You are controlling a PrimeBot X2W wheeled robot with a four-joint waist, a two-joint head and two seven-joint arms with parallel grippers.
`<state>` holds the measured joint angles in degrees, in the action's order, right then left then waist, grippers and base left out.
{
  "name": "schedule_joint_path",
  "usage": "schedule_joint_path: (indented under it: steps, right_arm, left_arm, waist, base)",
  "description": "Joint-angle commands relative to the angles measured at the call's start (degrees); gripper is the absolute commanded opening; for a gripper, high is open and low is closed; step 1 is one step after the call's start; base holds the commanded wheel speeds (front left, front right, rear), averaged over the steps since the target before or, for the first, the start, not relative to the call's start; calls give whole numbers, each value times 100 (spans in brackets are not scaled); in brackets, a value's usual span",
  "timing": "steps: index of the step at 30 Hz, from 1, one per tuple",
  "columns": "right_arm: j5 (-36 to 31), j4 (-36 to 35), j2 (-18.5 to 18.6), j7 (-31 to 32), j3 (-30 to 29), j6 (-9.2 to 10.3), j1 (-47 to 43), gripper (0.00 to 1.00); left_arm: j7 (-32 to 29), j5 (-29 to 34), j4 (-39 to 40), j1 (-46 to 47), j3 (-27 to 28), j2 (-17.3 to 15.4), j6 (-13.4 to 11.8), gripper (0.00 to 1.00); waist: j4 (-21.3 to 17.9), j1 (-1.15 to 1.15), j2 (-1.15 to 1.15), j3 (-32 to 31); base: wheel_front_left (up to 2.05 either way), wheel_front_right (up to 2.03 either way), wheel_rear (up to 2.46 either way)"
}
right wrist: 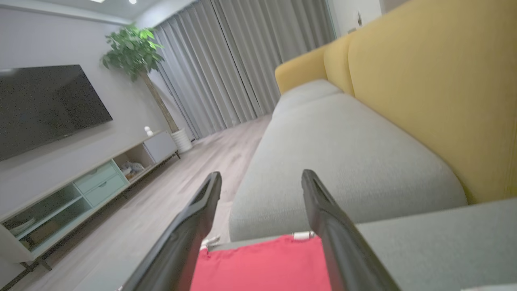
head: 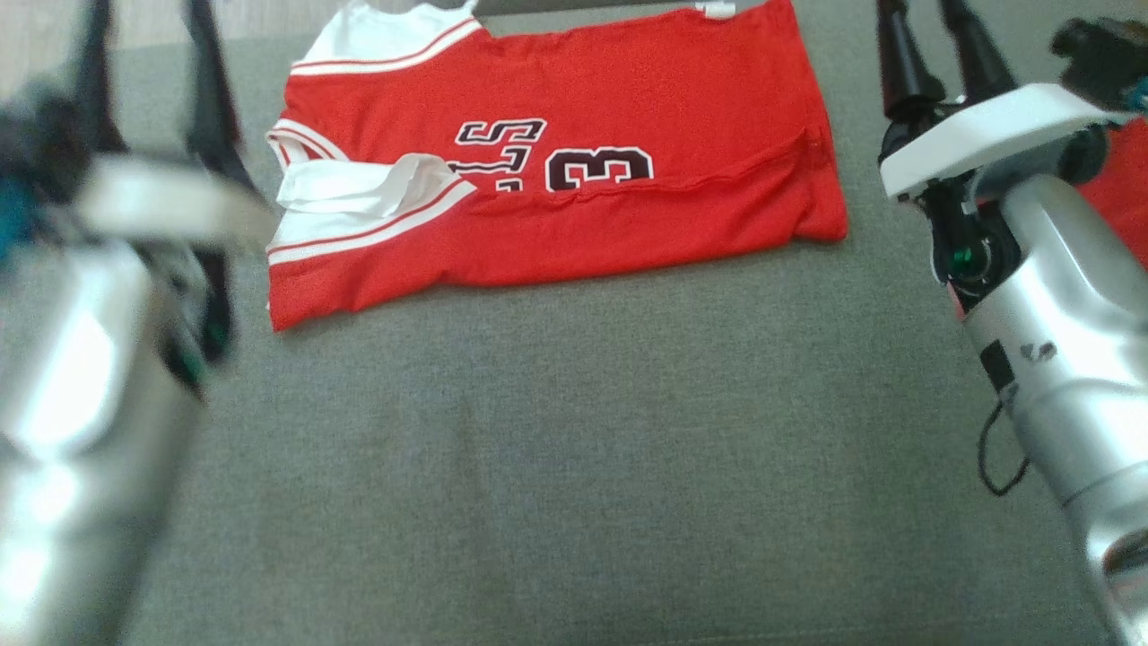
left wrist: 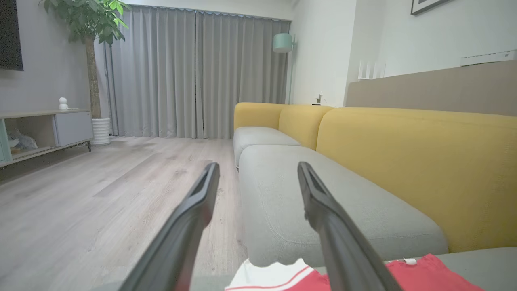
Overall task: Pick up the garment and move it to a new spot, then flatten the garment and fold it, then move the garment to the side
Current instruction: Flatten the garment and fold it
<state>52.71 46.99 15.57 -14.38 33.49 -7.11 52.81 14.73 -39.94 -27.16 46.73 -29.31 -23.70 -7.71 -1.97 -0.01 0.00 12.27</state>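
Observation:
The garment is a red jersey with white trim and dark numbers. It lies folded into a wide band on the grey sofa seat, near its far edge. My left gripper hovers just left of the jersey's white collar end, blurred, fingers apart and empty. Off the jersey's right end, my right gripper is open too, holding nothing. In the left wrist view the left gripper is spread above the garment's white and red edge. The right gripper in its wrist view straddles the garment's red end without touching.
The yellow backrest runs along the sofa's right side, with further grey cushions ahead. Wood floor lies off the seat's far edge. A TV cabinet and potted plant stand across the room. A red patch shows behind my right arm.

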Motion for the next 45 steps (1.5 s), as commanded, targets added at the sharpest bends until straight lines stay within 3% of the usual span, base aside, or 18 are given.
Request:
schedule_joint_path:
  steps: [1,5,8,11,17,25,34,44,45]
  right_arm:
    - [-525,-439,-193,-59,-469,-37,-295,100]
    - [-2042,-1462,-880,-61,-1780,-37,-1513,100]
    - [-2767,-2090,-1192,-61,-2286,-37,-2416,100]
    - [-2980,-2442,-1261,-61,-2377,-37,-3056,100]
    - [-2765,-2851,-1268,-62,-2159,-37,-3547,100]
    - [-2882,-3138,-1269,-62,-2188,-37,-3481,100]
    - [-2845,-3242,-1269,-62,-2074,-37,-3425,100]
    - [-2784,-3270,-1269,-62,-2023,-37,-3413,100]
    - [-2780,-3268,-1269,-62,-2032,-37,-3412,100]
  left_arm:
    - [25,225,458,-378,397,-65,-122,100]
    - [26,667,1304,-1553,993,375,-308,100]
    - [26,1042,1575,-2257,1275,671,-278,100]
    - [26,1305,1665,-2765,1467,970,-141,100]
    - [27,1634,1518,-3116,1784,1287,234,100]
    - [7,1905,718,-2662,1940,1178,521,100]
    - [-776,2025,-876,-1848,1940,847,327,100]
    - [-1160,2024,-1808,-1498,1802,736,454,100]
    - [-1239,2017,-1878,-1490,1759,748,513,89]
  waist:
    - [19,1,0,-52]
    - [47,1,0,-139]
    - [87,1,0,-207]
    - [108,1,0,-247]
    - [83,1,0,-178]
    - [-87,1,0,249]
    - [-304,1,0,666]
    - [-380,1,0,762]
    - [-379,1,0,756]
  base:
    - [0,0,0]
    - [0,0,0]
    - [0,0,0]
    - [0,0,0]
    - [0,0,0]
    - [0,0,0]
    - [0,0,0]
    - [0,0,0]
    - [0,0,0]
